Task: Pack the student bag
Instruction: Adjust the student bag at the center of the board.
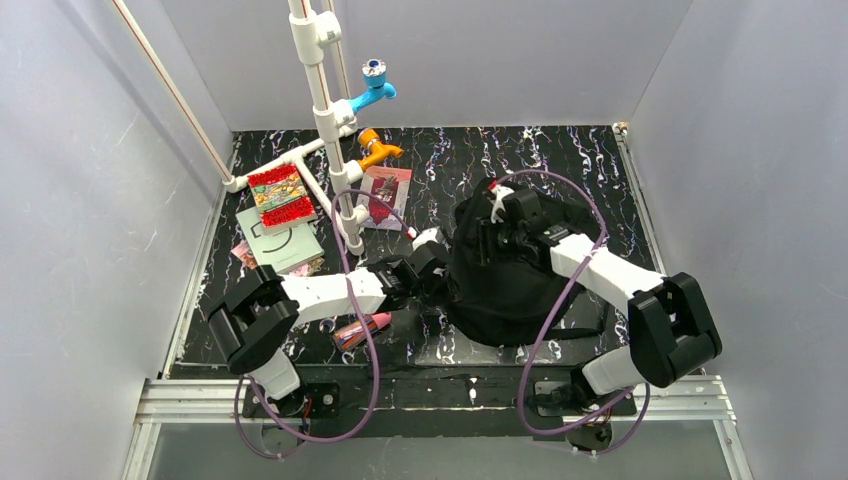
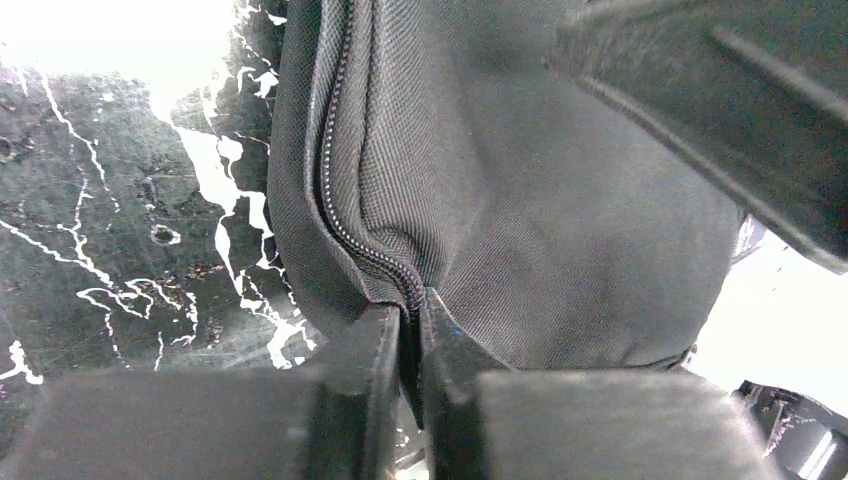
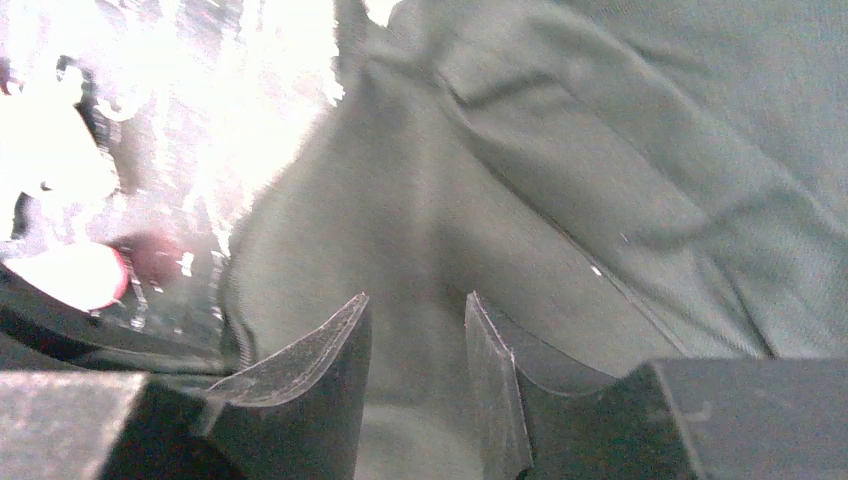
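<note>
The student bag (image 1: 500, 295), a soft black backpack, lies in a heap right of the table's middle. My left gripper (image 1: 440, 275) reaches in from the left and is shut on the bag's zipper seam (image 2: 345, 225). The left wrist view shows that seam pinched between the two fingertips (image 2: 385, 330). My right gripper (image 1: 488, 240) hovers over the bag (image 3: 560, 170). Its fingers (image 3: 340, 350) stand partly apart, and the gap between them is empty, with the black fabric beyond it.
A white pipe stand (image 1: 320, 110) with a blue tap (image 1: 375, 92) and an orange tap (image 1: 378, 150) rises at the back left. Books (image 1: 282, 197) (image 1: 280, 242) and a pink booklet (image 1: 387, 192) lie left of the bag. A pink case (image 1: 362, 328) lies under my left arm.
</note>
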Robot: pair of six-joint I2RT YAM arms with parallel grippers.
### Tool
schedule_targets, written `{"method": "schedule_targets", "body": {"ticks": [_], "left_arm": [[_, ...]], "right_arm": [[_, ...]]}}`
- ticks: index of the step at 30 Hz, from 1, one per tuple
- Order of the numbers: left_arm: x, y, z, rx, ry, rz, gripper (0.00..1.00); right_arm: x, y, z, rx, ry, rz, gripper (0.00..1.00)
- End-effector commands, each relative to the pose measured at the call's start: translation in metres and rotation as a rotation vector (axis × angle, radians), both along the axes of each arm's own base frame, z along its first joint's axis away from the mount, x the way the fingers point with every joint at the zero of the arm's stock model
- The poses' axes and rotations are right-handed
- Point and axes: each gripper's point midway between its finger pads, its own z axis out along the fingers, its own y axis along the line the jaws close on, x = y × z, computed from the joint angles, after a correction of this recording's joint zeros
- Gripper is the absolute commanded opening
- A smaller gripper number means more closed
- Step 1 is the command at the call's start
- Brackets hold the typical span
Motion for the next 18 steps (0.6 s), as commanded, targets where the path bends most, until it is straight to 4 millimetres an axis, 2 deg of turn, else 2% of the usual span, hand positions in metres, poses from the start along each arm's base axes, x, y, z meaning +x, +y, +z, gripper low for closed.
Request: {"method": "schedule_targets", "body": {"ticks": [1,2,5,7,8,10,11,13,14,16,18], "left_arm": [[-0.005,0.003,0.038,-0.105,-0.038,-0.008,0.3],[-0.009,0.009,0.041,-0.109,-0.048,-0.01,0.41],[-0.017,0.038,0.059,-0.115,-0.118,0.003,0.61],[-0.026,0.067,0.069,-0.077,-0.161,0.009,0.69],[-0.03,0.082,0.085,-0.075,-0.202,0.014,0.78],[-0.036,0.11,0.101,-0.029,-0.254,0.021,0.93],[-0.04,0.124,0.108,-0.002,-0.27,0.022,0.97],[-0.046,0.149,0.123,0.049,-0.312,0.023,0.98],[-0.05,0.161,0.128,0.073,-0.32,0.023,0.98],[-0.056,0.177,0.136,0.096,-0.335,0.028,0.98],[-0.06,0.186,0.143,0.093,-0.345,0.033,0.98]], "right_arm": [[0.012,0.028,0.032,-0.032,-0.087,0.074,0.54],[0.014,0.032,0.034,-0.047,-0.097,0.074,0.57],[0.021,0.041,0.036,-0.083,-0.118,0.072,0.61],[0.029,0.046,0.034,-0.132,-0.138,0.063,0.63],[0.033,0.048,0.034,-0.153,-0.145,0.061,0.63],[0.042,0.057,0.037,-0.176,-0.169,0.06,0.63],[0.046,0.059,0.036,-0.189,-0.173,0.055,0.63],[0.05,0.058,0.029,-0.239,-0.149,0.029,0.62],[0.048,0.051,0.023,-0.288,-0.126,-0.006,0.62],[0.029,0.051,0.016,-0.347,-0.105,-0.019,0.64],[0.005,0.059,0.016,-0.359,-0.12,-0.021,0.73]]}}
